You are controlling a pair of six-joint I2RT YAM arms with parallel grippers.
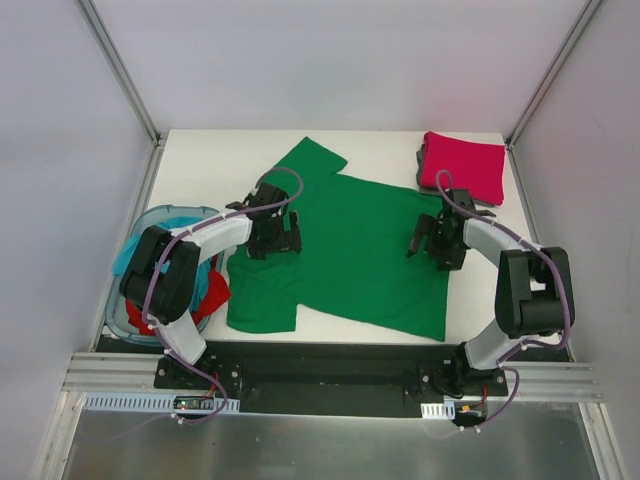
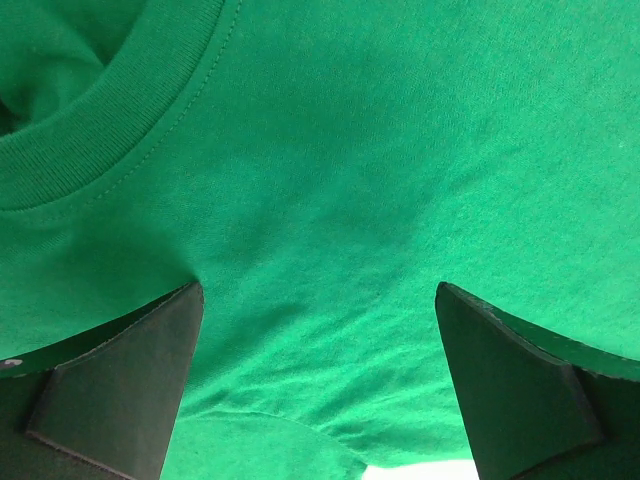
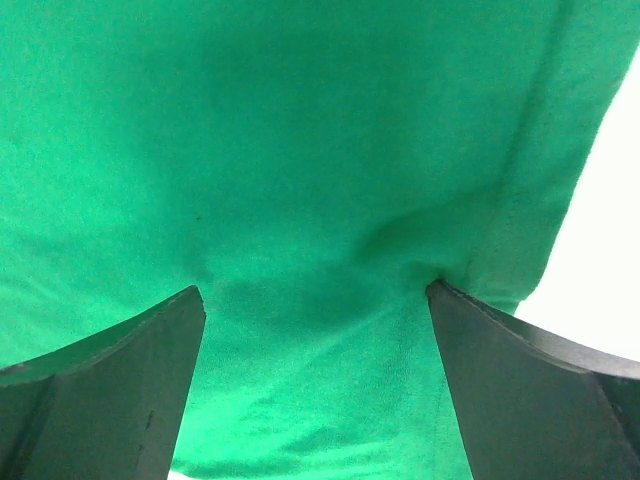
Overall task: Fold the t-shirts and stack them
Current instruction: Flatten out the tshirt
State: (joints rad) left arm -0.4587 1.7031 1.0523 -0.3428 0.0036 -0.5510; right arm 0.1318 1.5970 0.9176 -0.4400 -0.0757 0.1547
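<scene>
Both grippers, fingers fully spread and empty, over the flat green t-shirt: left gripper by collar, right gripper at right-hand hem.

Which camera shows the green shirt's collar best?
The left wrist view. The collar fills its top left corner, close enough to see the ribbing and stitches. From the top, the left hand hides it. The right wrist view shows only plain cloth of the shirt and one edge.
</scene>
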